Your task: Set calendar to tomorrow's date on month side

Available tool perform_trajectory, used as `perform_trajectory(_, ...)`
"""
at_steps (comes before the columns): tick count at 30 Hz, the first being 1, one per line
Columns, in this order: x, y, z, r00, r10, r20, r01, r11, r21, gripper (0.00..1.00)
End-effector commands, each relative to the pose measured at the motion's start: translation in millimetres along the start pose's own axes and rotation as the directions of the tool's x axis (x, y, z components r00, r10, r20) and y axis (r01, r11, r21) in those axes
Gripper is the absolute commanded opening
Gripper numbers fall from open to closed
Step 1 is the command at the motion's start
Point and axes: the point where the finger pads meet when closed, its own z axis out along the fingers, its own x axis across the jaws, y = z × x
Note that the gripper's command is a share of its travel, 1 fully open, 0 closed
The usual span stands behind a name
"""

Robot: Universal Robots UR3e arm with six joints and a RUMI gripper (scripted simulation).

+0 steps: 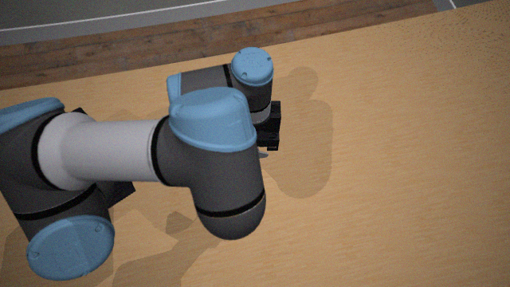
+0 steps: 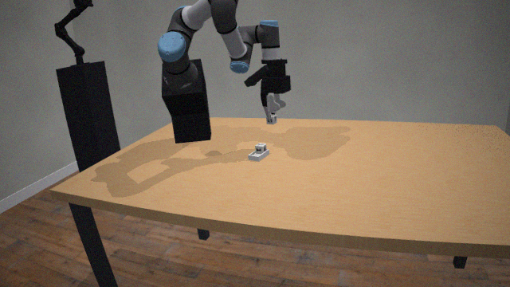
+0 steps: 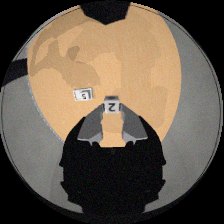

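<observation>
Room: grey walls, wood floor, broad tan tabletop (image 2: 358, 179).
End effector (image 2: 272, 116): raised above the tabletop at upper centre of the exterior view, fingers nearly closed and clamped on a white cube (image 3: 112, 106) whose facing side shows "2".
Tray (image 2: 258, 154): on the tabletop, below and slightly left of the end effector, with the other cube (image 2: 260, 147) seated in it.

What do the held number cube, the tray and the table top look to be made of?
Cube in the end effector: matte white with a dark printed digit, likely plastic or painted wood; too small to settle.
Tray: pale grey, dull, probably plastic.
Table top: light wood, matte, with faint grain streaks; possibly veneer.
</observation>
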Motion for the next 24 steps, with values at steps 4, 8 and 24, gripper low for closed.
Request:
perform_trajectory(4,0.2,0.4,-8.8,1.0,0.001,0.001,-0.001,1.0,0.004,0.1)
perform_trajectory(8,0.2,0.4,-9.3,1.0,0.001,0.001,-0.001,1.0,0.004,0.1)
perform_trajectory(24,0.1,0.3,-9.0,1.0,-0.013,0.001,0.013,1.0,0.004,0.1)
